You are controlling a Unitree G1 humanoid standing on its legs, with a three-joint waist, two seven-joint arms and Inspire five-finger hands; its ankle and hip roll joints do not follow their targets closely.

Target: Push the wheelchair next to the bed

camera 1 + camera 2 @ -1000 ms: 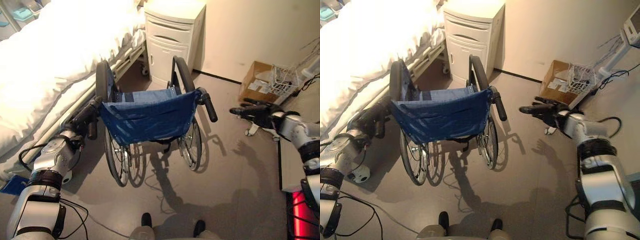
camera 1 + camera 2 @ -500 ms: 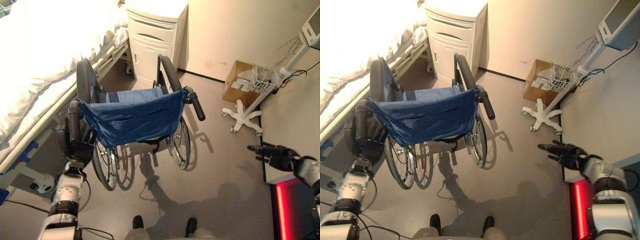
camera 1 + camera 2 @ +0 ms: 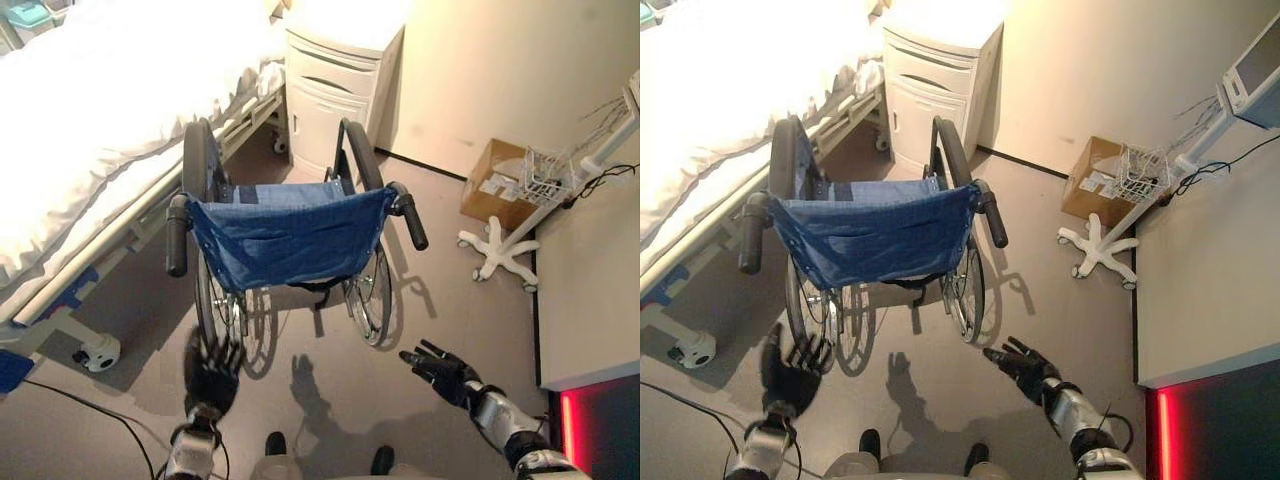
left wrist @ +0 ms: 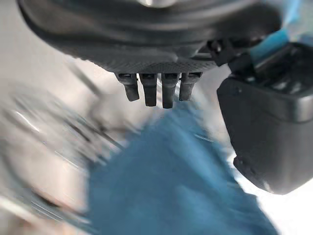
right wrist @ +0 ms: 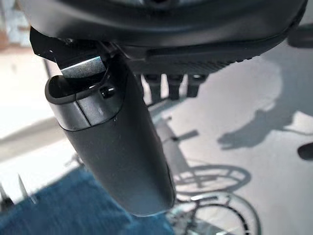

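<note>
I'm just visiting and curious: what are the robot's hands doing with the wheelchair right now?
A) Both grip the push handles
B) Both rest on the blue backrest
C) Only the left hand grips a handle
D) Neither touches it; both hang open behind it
D: the left hand and right hand are spread open, low behind the wheelchair, clear of its push handles.

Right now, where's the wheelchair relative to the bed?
In the left eye view the wheelchair stands at mid-frame, close beside the bed on its left, facing the white cabinet.
</note>
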